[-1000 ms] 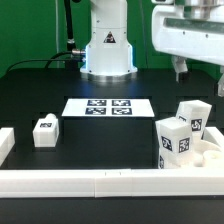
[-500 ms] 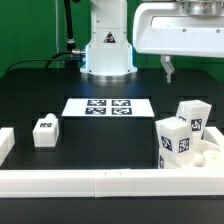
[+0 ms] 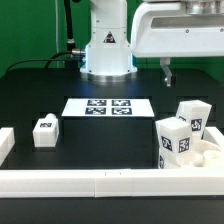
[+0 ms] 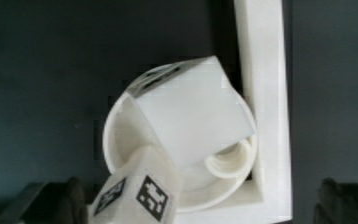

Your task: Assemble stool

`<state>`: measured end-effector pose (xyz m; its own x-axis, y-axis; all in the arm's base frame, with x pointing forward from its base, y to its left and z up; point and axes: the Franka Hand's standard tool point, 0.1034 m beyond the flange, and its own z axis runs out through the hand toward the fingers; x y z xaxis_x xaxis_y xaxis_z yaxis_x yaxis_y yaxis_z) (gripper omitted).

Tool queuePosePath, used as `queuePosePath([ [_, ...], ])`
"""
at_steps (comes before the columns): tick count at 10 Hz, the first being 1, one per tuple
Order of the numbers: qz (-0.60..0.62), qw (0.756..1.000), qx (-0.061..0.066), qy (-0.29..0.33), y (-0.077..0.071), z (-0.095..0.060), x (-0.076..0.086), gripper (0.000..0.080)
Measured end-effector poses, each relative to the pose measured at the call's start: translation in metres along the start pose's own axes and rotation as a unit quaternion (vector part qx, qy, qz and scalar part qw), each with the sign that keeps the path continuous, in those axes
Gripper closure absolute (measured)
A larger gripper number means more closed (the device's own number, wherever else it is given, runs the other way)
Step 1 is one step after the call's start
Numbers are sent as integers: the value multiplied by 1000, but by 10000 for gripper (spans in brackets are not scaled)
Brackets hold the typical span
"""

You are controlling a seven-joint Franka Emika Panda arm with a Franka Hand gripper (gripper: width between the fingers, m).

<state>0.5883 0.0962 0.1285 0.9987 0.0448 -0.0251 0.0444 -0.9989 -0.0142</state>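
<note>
My fingers stand wide apart with nothing between them. They hang high over the corner of the table on the exterior view's right, clear of every part.

Straight below them in the wrist view lies the round seat, pushed up against the border bar. Two legs are piled on it. A plain-faced leg leans across the disc, close against the bar, and a tagged leg sits at the seat's edge. I cannot tell whether they stand on their own or prop each other up. A lone leg rests well apart on the exterior view's left, past the marker board.

I judge all of it to be rigid, light, smooth plastic. There is nothing to crush, but it looks slick and easy to nudge or tip. The seat looks too broad to span across its face, and it is covered anyway, so I would take a leg first. I would pinch it across two opposite flat faces near the middle, with the fingers square to them so the block cannot twist out. The lone leg looks the easiest to take, since the two on the seat could topple at a touch.
</note>
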Motion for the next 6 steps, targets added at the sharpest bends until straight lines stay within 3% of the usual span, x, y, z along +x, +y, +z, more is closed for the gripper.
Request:
queuePosePath([
  [2, -115, 993, -3, -1, -13, -2, 4, 151],
  [6, -244, 970, -8, -2, -8, -1, 4, 151],
])
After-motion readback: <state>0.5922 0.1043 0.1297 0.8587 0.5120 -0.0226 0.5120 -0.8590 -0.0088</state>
